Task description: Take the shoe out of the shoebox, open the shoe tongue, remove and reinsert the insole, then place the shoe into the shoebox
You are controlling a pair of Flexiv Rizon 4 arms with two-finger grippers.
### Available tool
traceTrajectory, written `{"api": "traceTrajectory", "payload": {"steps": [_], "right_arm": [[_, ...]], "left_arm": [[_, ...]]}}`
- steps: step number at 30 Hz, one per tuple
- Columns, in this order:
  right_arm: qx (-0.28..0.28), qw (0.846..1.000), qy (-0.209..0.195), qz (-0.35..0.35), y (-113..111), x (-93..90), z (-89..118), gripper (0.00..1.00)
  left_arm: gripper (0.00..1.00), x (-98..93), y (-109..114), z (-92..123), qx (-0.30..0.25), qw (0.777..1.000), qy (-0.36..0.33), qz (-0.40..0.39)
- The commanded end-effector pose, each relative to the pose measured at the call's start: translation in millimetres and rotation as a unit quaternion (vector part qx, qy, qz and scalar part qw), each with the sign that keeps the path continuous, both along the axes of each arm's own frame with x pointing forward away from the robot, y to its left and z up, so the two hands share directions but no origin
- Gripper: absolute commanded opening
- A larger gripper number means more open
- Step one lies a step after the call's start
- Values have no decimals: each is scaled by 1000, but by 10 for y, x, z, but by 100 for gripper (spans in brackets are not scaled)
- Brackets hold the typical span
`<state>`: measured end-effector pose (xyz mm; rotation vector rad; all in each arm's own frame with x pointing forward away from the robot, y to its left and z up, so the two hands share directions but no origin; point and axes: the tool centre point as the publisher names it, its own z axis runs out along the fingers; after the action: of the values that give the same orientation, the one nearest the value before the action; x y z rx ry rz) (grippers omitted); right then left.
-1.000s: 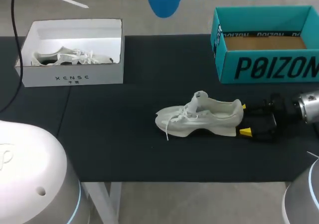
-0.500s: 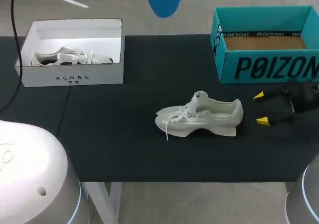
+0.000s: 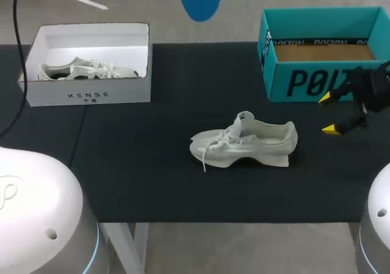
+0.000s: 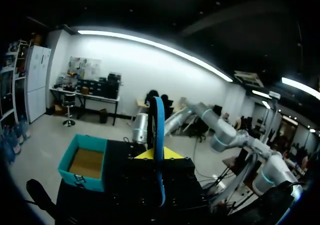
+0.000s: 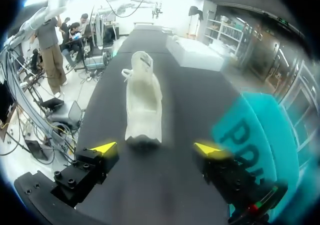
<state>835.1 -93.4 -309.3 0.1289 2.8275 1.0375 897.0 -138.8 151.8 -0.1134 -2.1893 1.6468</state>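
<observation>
Head view, right gripper (image 3: 328, 113) spread, near shoe (image 3: 250, 140)

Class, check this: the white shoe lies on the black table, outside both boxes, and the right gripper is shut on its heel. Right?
Not quite: the right gripper is open, apart from the white shoe, whose heel lies ahead of it; the right wrist view shows it. The rest holds.

White shoe (image 3: 247, 141) on its sole; right gripper (image 3: 328, 114) spread wide near its heel, teal shoebox (image 3: 304, 82) behind-right, white box (image 3: 91, 94) behind-left
</observation>
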Motion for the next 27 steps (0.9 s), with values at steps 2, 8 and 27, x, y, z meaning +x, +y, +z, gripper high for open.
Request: {"api": "traceTrajectory", "payload": {"steps": [2, 8, 27], "right_arm": [[-175, 984, 6, -27, 132, -105, 199, 100], [-256, 966, -4, -29, 269, -107, 317, 100], [-277, 961, 1, -2, 93, -144, 574, 100]], "left_arm": [[0, 5, 0, -4, 0, 1000, 0, 0], [0, 5, 0, -4, 0, 1000, 0, 0], [0, 5, 0, -4, 0, 1000, 0, 0]]}}
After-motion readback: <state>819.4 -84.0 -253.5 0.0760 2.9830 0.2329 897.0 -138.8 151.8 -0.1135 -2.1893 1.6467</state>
